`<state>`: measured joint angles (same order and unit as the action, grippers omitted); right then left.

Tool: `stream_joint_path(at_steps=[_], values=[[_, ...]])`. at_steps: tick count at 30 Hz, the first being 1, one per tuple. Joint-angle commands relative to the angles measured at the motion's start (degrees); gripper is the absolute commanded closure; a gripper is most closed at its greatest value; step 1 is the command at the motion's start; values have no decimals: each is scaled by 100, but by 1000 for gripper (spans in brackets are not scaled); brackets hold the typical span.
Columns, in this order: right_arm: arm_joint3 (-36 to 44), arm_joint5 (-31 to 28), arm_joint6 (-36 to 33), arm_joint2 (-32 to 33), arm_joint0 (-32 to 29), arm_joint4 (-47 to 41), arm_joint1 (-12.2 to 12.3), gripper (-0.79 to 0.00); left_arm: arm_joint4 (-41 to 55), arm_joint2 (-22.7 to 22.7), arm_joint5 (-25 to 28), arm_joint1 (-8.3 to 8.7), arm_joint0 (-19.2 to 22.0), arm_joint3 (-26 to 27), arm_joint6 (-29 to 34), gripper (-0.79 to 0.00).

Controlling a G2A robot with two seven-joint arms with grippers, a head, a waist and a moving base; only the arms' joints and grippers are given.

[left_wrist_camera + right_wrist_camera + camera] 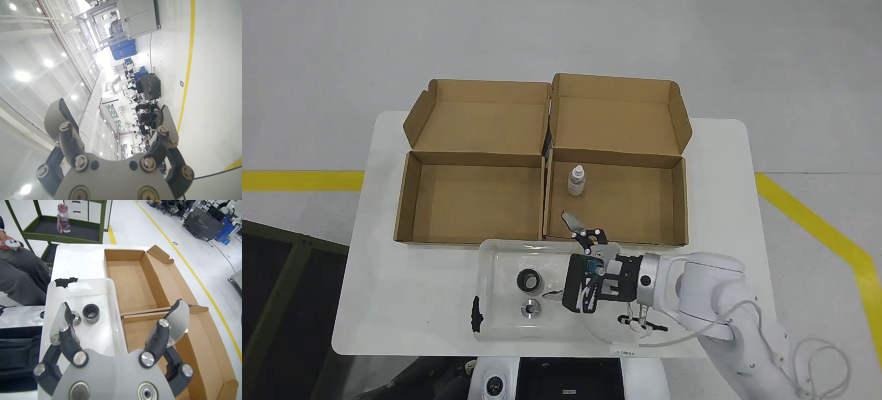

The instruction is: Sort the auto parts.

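The white tabletop (372,300) carries two open cardboard boxes side by side along its far edge, flaps folded back. The left box (472,205) sits toward the far-left corner. The right box (642,205) sits toward the far-right corner, and the two touch along their shared side. A clear plastic tray (500,262) lies along the near edge around the middle, its far rim just beside the near walls of both boxes.

The right pincer (122,306) hangs over the right end of the tray, spread wide and gripping nothing. One finger (65,313) is well above the tray, and the other is above the near wall of the right box. The left pincer (113,106) is also spread wide and empty, pointing out at the hall away from the tabletop.

A small white bottle (577,180) is inside the right box, near its far-left corner; it seems to stand upright, though from above that is hard to judge. Two parts remain in the tray, toward its left half. A black ring-shaped bearing (91,314) stands on its flat end with the bore facing up. A smaller silver disc (75,317) with a centre hole lies just beside it on the near side. A scrap of black tape (476,315) is stuck to the tray's left rim.
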<state>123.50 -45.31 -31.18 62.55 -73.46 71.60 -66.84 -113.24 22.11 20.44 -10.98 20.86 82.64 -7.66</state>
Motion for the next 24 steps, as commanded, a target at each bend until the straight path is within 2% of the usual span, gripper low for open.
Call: stream_joint_path(at_steps=[1, 15, 24], values=[[34, -71, -87, -23, -88, 102, 24, -785, 0, 0, 0, 0, 0, 0, 0, -785], [-205, -231, -221, -124, -493, 909, 153, -785, 0, 0, 0, 0, 0, 0, 0, -785], [-296, -399, -261, -8, -741, 1124, 252, -785, 0, 0, 0, 0, 0, 0, 0, -785]])
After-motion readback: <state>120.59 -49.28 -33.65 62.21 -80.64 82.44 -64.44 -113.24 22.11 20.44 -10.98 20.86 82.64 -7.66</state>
